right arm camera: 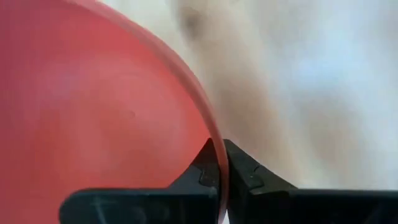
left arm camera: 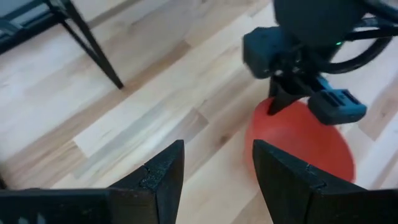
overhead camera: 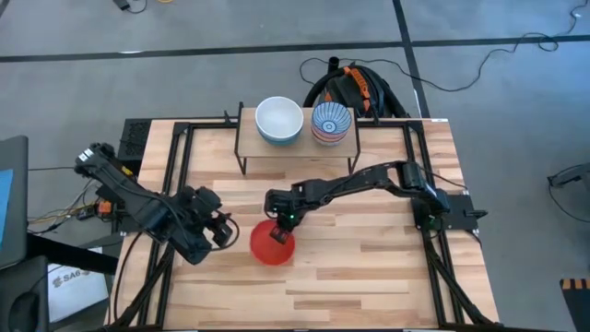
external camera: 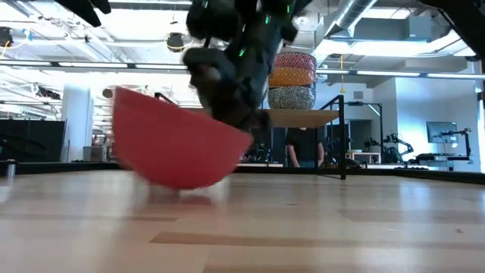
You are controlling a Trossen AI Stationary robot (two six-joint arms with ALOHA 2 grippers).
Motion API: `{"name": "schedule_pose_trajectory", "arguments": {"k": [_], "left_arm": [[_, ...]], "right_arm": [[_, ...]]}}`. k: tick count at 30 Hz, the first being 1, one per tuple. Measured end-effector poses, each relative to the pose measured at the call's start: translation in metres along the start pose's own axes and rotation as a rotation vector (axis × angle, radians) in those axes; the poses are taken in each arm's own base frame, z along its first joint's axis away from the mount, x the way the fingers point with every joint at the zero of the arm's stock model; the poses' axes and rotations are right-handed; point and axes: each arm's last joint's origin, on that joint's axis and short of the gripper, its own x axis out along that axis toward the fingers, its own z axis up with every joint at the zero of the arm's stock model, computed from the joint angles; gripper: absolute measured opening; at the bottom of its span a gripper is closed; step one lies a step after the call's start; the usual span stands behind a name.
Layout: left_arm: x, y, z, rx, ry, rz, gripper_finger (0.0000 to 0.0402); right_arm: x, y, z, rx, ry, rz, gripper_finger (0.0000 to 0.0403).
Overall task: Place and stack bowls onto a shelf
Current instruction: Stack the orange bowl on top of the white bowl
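A red bowl (overhead camera: 274,243) is at the middle of the table, tilted in the low view (external camera: 176,149). My right gripper (overhead camera: 280,220) is shut on the bowl's far rim. My left gripper (overhead camera: 224,230) is open and empty just left of the bowl, its fingers pointing toward the bowl (left arm camera: 298,140). The shelf (overhead camera: 247,140) stands at the table's far side. A white bowl (overhead camera: 278,120) and a blue-white striped bowl (overhead camera: 331,123) show on top of it. In the low view a stack of patterned and yellow bowls (external camera: 292,79) sits on the shelf board (external camera: 307,117). My right gripper pinches the red bowl's rim (right arm camera: 214,140) on the side toward the shelf, one finger inside the bowl and one outside. The fingers slant down from above and from the far right. The bowl hangs tilted, its held side lower (external camera: 241,136). Whether its underside touches the table, I cannot tell.
Black frame rails (overhead camera: 180,175) run along the table's left and right sides. The shelf's thin black legs (left arm camera: 93,43) stand beyond the left gripper. Bare wood (overhead camera: 369,277) lies toward the near edge. A dark bundle of cables (overhead camera: 355,88) lies behind the table.
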Motion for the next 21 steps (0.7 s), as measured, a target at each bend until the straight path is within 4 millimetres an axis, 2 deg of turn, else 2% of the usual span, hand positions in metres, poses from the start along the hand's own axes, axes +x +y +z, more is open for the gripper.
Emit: {"name": "schedule_pose_trajectory", "arguments": {"k": [4,11,16,21], "left_arm": [[-0.004,0.008,0.003,-0.019,-0.022,0.020,0.0174],[-0.002,0.022,0.013,-0.035,-0.036,0.095,0.0173],[0.004,0.032,0.025,-0.084,-0.044,0.147,0.0173],[0.015,0.039,0.041,-0.112,-0.072,0.199,0.0173]], "right_arm": [[-0.037,0.005,0.014,-0.051,-0.030,-0.034,0.0023],[-0.144,0.004,0.050,-0.165,-0.182,-0.114,0.0023],[-0.221,-0.023,0.078,-0.200,-0.372,-0.194,0.0023],[-0.271,-0.071,0.102,-0.179,-0.519,-0.273,0.0023]]}}
